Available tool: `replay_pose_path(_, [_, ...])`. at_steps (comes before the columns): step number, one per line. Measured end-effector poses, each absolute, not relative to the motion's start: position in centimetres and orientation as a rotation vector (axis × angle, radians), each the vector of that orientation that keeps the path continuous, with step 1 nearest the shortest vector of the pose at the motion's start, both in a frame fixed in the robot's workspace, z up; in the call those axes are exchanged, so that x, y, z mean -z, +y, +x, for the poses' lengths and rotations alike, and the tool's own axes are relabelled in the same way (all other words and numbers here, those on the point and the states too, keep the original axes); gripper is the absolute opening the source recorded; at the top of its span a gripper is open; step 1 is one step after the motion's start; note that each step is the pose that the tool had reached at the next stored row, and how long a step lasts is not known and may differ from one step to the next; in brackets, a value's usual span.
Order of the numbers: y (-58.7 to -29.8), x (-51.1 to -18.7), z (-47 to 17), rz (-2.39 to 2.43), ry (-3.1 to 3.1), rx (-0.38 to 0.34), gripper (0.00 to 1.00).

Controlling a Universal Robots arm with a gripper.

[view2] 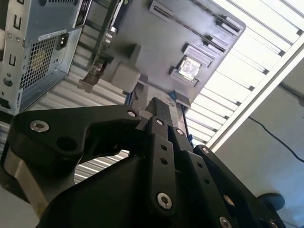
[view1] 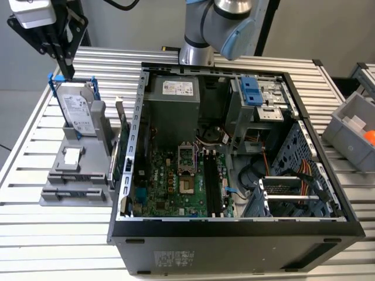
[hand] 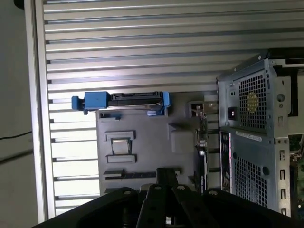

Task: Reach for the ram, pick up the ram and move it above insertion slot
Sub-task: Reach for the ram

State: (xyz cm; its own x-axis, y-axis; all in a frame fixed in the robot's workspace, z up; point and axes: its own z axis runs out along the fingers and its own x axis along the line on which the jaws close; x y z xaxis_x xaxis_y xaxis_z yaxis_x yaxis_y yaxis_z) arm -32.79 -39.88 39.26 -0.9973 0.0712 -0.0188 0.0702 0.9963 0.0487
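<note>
Hanging high over the drive [view1: 79, 108] at one end of the gray fixture [view1: 64, 199], the hand [view1: 67, 70] has its fingers together with nothing between them. The ram [hand: 128, 175] appears in the first wrist view as a dark strip standing on edge in a fixture slot, on the far side of the chip [hand: 119, 145] from the drive and untouched. The fixture lies on the slatted tabletop [view1: 58, 234], just beside the open case [view1: 234, 228], on the exterior view's left.
</note>
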Motion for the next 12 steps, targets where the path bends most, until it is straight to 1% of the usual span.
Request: replay_pose_path(12, [-39.88, -39.26, -33.86, 0.11, 3.118, -0.075, 0.0])
